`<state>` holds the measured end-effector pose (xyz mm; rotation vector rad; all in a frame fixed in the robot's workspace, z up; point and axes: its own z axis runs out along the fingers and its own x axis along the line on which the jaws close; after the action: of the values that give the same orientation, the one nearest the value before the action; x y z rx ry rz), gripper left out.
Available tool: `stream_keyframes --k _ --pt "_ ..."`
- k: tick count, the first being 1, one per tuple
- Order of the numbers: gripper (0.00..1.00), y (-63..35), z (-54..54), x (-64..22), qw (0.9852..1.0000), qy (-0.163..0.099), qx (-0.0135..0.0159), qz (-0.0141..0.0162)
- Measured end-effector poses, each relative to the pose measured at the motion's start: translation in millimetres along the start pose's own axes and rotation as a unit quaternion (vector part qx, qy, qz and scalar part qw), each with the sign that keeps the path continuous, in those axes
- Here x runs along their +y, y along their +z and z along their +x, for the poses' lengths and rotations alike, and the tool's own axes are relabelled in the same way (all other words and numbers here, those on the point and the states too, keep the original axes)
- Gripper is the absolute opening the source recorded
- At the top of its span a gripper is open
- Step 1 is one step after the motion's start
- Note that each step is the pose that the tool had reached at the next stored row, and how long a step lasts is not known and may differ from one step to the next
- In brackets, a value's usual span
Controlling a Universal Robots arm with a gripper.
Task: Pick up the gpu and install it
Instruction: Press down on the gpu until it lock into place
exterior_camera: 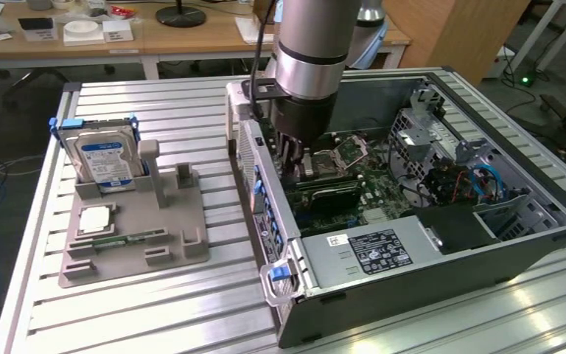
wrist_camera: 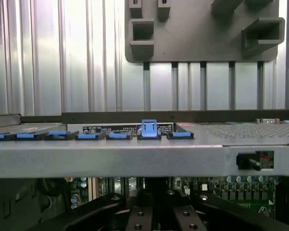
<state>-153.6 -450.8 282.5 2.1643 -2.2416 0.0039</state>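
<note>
The gpu [exterior_camera: 330, 195] is a dark card standing on edge over the green motherboard [exterior_camera: 367, 195] inside the open computer case [exterior_camera: 441, 273]. My gripper [exterior_camera: 298, 168] reaches down into the case near its rear wall, directly over the card's near end. It is shut, and the card runs out from under its tip. In the wrist view the gripper [wrist_camera: 154, 219] shows black fingers [wrist_camera: 137, 219] drawn together below the case's metal rear edge [wrist_camera: 135, 159]. The card itself is hidden there.
A row of blue slot clips [wrist_camera: 149, 129] lines the case's rear wall. A grey parts holder [exterior_camera: 135, 243] on the exterior view's left carries a hard drive [exterior_camera: 104, 161] and a green memory stick [exterior_camera: 126, 240]. The ribbed metal table [exterior_camera: 165, 310] surrounds both.
</note>
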Motion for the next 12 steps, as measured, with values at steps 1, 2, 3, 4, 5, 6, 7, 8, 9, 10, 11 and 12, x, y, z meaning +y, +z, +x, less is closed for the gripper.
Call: stream_keyframes --k 1,2,3,4,5,6,7,8,9,10,11,12 --pt "0.11 0.4 -0.1 -3.3 1.0 0.0 0.0001 -0.0006" --pt "0.11 0.9 -0.2 -6.1 1.0 0.0 0.0001 -0.0012" --pt "0.11 1.6 -0.4 -8.7 1.0 0.0 0.0001 -0.0016" --pt "0.11 2.4 -0.4 -10.7 1.0 0.0 0.0 -0.002" --pt "0.11 3.1 -0.5 -12.0 1.0 0.0 0.0 -0.0022" --pt "0.11 3.7 -0.6 -12.8 1.0 0.0 0.0001 -0.0024" --pt "0.11 4.3 -0.7 -13.3 1.0 0.0 0.0001 -0.0027" --pt "0.11 4.9 -0.8 -13.4 1.0 0.0 0.0001 -0.0029" --pt "0.11 5.6 -0.8 -13.4 1.0 0.0 0.0001 -0.0031" --pt "0.11 6.4 -0.8 -13.4 1.0 0.0 0.0001 -0.0032" --pt "0.11 7.5 -0.9 -13.5 1.0 0.0 0.0001 -0.0033" --pt "0.11 8.6 -0.9 -13.5 1.0 0.0 0.0001 -0.0035"
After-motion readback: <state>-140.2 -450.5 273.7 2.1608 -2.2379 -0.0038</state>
